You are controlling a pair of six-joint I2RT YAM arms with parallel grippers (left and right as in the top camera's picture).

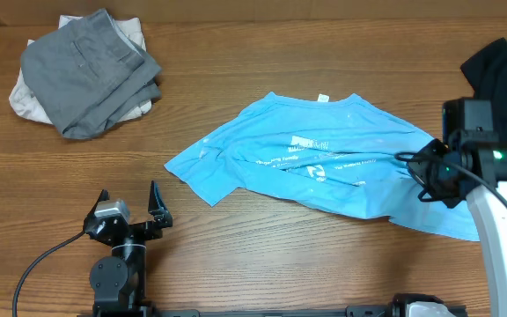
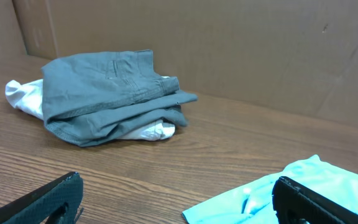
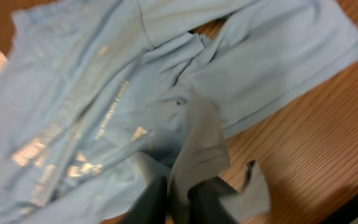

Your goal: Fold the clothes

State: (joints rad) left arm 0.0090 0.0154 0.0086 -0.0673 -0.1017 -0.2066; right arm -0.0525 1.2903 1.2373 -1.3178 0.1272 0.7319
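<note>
Light blue cotton T-shirt with white print (image 1: pixel 324 163) lies rumpled mid-table. Right gripper (image 1: pixel 421 167) sits at its hem, cloth bunched between blurred fingers; we cannot tell if they pinch. Left gripper (image 1: pixel 131 202) gapes wide, idle. We advise spreading the shirt flat before folding.

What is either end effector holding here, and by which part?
Right end effector: the light blue T-shirt, pinched by a raised fold of fabric beside the print. Left end effector is open, holding nothing.

One blue T-shirt (image 1: pixel 324 154), one grey garment (image 1: pixel 86 70), one off-white garment (image 1: pixel 20 99), one black garment (image 1: pixel 504 66) — four.
</note>
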